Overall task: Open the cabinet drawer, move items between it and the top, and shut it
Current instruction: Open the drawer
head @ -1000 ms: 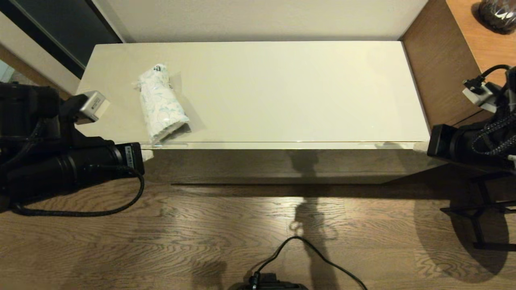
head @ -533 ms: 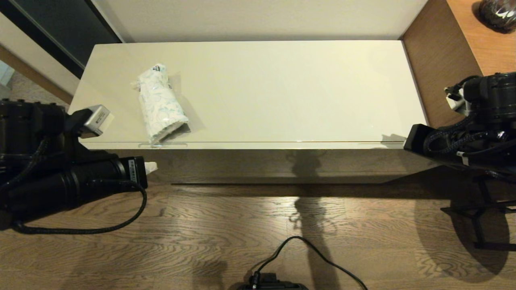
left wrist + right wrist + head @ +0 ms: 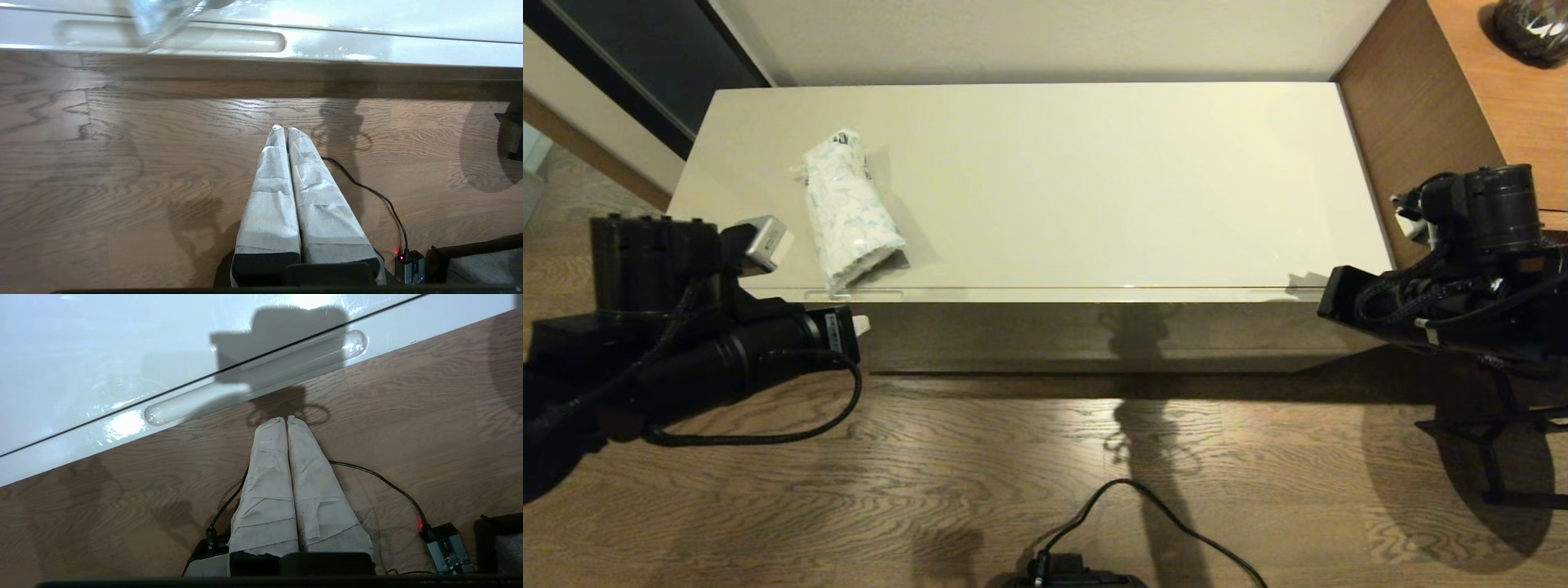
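Note:
The cabinet's glossy beige top [image 3: 1094,180] carries the white bundle with blue-green print [image 3: 849,208], lying near the front left with one end at the edge. The cabinet drawer [image 3: 1094,296] is shut. Its slot handles show at the left [image 3: 171,41] and at the right [image 3: 253,392]. My left gripper [image 3: 284,129] is shut and empty, hanging over the floor just in front of the left handle; its white tip shows in the head view [image 3: 859,324]. My right gripper [image 3: 285,419] is also shut and empty, just in front of the right handle. The slippers are out of view.
A brown wooden unit [image 3: 1421,139] stands against the cabinet's right end, with a dark object [image 3: 1531,28] on it. A black cable [image 3: 1143,506] runs over the wood floor in front. Black stand legs [image 3: 1503,441] are at the right. A dark door [image 3: 629,65] is at the back left.
Both arms have swung inward along the cabinet front: the left to the right, the right to the left. The bundle and the drawer have not moved.

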